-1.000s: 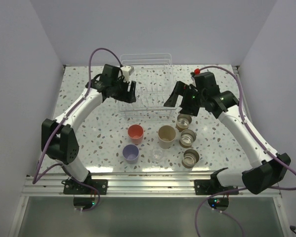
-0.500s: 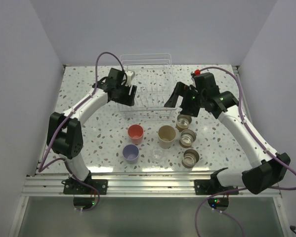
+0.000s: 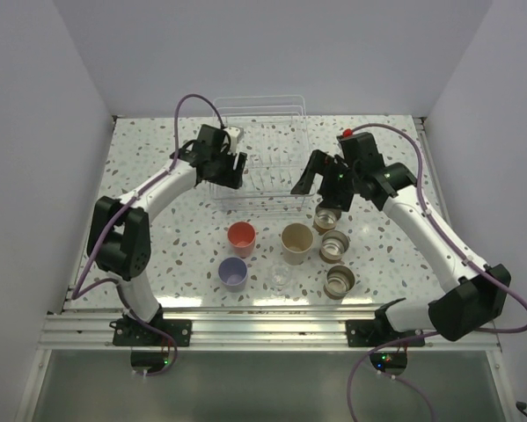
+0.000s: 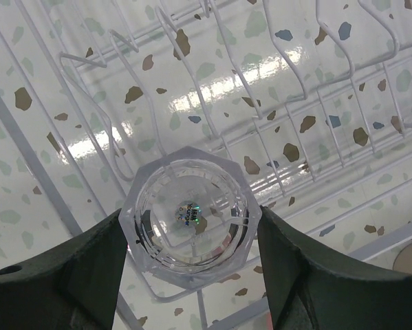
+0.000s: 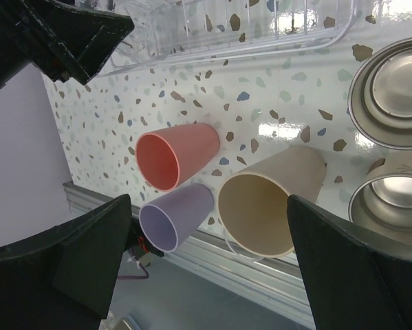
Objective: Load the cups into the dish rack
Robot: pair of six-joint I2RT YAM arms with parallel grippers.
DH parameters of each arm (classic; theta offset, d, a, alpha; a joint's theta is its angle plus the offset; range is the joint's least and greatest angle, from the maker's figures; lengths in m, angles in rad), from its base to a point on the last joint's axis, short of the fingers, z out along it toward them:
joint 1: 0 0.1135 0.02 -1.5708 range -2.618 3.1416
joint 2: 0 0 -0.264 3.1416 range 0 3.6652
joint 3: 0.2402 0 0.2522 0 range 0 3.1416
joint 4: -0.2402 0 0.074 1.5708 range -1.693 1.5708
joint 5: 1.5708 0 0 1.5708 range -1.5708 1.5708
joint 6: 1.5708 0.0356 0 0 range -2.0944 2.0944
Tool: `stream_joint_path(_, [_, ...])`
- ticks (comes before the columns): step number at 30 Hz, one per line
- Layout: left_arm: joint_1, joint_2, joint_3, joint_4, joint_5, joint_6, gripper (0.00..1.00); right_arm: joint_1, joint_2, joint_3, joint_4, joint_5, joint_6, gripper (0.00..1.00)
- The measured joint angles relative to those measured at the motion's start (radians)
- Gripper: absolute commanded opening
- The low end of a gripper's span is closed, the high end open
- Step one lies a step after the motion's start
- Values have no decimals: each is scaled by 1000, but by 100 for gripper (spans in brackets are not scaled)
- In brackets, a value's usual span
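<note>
Eight cups (image 3: 241, 236) — two glass — one dish rack (image 3: 261, 180)

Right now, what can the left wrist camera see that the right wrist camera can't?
Only the left wrist camera shows the clear glass cup, pinched in the left pincer. Only the right wrist camera shows the lavender cup and two silver metal cups, with the right pincer open. Both show the coral-red cup, the beige cup, the white dish rack and the speckled table.
</note>
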Motion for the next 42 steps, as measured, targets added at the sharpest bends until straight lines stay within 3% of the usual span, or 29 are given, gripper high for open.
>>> stream_joint_path(2, [0,3,1,2,2,-5,37,0,6,-2,1,0,2,98])
stream_joint_path(7, [0,16,16,-6,6,-23,65,0,9,-2,2,2,1,98])
stream_joint_path(17, [-3,26,55,-64,-11,-29,100,0,42,-2,-1,22,-26,98])
stream_joint_path(30, [1,26,191,-175,-70,-46,100,7,99,0,-77,53,-132,98])
stream_joint_path(36, [1,24,262,-195,-70,-62,100,10,100,18,-148,148,-190,98])
stream_joint_path(42, [1,7,266,-198,-31,-82,100,10,101,22,-171,240,-228,82])
